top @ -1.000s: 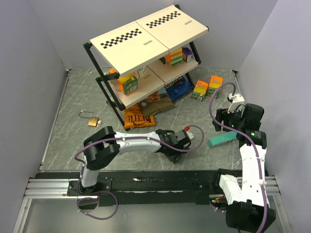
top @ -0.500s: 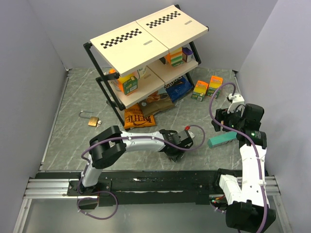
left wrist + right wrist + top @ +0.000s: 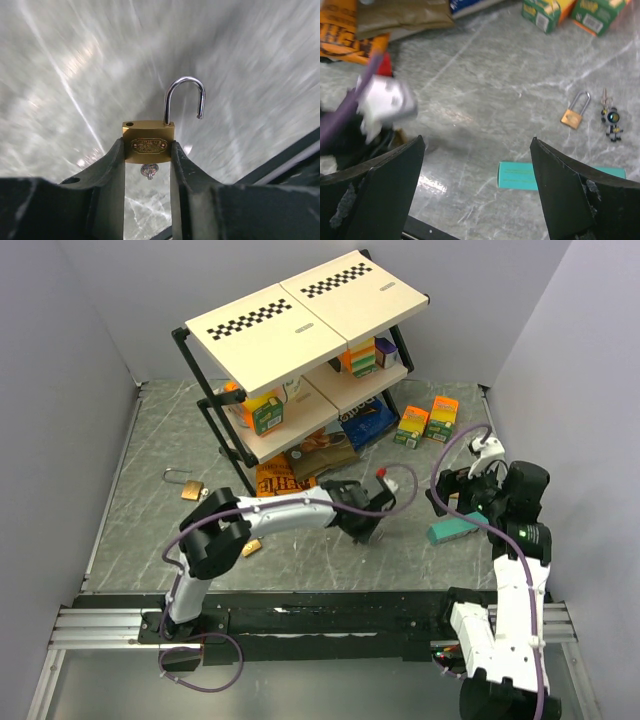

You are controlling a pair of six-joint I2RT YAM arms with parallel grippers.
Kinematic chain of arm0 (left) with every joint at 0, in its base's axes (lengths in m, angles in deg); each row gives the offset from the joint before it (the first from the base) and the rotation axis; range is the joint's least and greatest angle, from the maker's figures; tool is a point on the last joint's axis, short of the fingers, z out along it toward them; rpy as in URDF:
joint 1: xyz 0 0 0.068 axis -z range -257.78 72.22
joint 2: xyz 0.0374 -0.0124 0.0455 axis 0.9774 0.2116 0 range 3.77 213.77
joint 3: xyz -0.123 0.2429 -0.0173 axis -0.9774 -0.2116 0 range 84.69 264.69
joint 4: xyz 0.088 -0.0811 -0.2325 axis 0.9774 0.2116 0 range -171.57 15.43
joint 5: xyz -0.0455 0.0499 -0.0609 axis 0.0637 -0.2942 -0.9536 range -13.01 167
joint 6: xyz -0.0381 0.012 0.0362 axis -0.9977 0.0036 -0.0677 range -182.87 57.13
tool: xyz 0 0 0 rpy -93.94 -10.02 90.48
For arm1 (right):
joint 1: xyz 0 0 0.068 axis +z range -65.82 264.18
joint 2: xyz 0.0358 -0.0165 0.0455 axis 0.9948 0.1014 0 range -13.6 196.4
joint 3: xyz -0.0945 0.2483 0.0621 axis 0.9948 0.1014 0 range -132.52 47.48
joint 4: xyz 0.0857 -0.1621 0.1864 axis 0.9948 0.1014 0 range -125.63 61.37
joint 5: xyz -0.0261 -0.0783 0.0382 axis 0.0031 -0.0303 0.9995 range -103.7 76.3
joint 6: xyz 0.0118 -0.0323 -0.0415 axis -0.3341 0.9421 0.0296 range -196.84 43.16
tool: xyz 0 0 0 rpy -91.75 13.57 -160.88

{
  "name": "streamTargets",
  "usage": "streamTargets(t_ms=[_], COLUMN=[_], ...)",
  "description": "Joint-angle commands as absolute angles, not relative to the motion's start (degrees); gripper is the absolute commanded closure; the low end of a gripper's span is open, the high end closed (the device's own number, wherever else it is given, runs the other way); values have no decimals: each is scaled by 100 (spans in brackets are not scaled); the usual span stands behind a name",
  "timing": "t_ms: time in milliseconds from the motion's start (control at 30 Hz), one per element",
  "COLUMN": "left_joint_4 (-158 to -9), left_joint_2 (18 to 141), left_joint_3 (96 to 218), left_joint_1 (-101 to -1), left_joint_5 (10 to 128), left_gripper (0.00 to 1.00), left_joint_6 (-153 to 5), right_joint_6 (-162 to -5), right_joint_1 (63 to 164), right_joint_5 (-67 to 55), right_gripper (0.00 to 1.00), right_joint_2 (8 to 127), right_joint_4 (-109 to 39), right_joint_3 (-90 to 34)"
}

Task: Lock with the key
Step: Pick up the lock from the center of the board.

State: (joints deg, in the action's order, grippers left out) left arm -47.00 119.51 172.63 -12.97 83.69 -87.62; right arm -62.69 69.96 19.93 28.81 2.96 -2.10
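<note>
Left pincer (image 3: pixel 147 150) moved toward the shelf, clamps open padlock (image 3: pixel 148 142)

The shelf (image 3: pixel 300 350) is standing at the back middle of the desk (image 3: pixel 150 440), and everything else is sitting around it. Cartons (image 3: pixel 265 412) are standing on its lower tiers. Snack bags (image 3: pixel 330 450) are lying under it on the desk, with the leftmost bag (image 3: pixel 275 478) poking out past its front.

Off the shelf's front-left corner a loose padlock (image 3: pixel 190 488) is lying flat. Just right of the shelf, two loose cartons (image 3: pixel 412 423) are standing side by side. Further forward on that side a flat box (image 3: pixel 455 530) is lying, with another padlock (image 3: pixel 574 112) and a key bunch (image 3: pixel 610 117) just beside each other between it and those cartons.

Straight in front of the shelf, the left claw (image 3: pixel 147 150) is pinching a third padlock (image 3: pixel 148 134), with a key (image 3: pixel 149 171) sticking out of its underside.
</note>
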Motion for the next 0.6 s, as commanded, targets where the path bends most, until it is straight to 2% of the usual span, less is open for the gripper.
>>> streamTargets(t_ms=[0,233,333,467,567], left_joint_4=[-5071,-5598,-6080,-6626,-7171], left_joint_2=[11127,10774,10678,10441,10081], left_joint_3=[17907,18890,19120,18981,18384], left_joint_1=[-1546,-2214,-2609,-2733,-2733], left_joint_5=[8122,7393,6621,5829,5792], left_gripper=[99,99,99,99,99], left_joint_6=[-9081,-9774,-10091,-10066,-9978], right_joint_6=[-6479,-6927,-7156,-7656,-8261], right_joint_1=[7020,7020,7020,7012,7012], right_joint_5=[2409,2506,2777,3182,3314], right_gripper=[4,4,4,5,6], right_joint_2=[2481,1875,1708,1619,1655], right_joint_4=[76,-319,-337,-372,-398], right_joint_3=[-376,-376,-411,-463,-595])
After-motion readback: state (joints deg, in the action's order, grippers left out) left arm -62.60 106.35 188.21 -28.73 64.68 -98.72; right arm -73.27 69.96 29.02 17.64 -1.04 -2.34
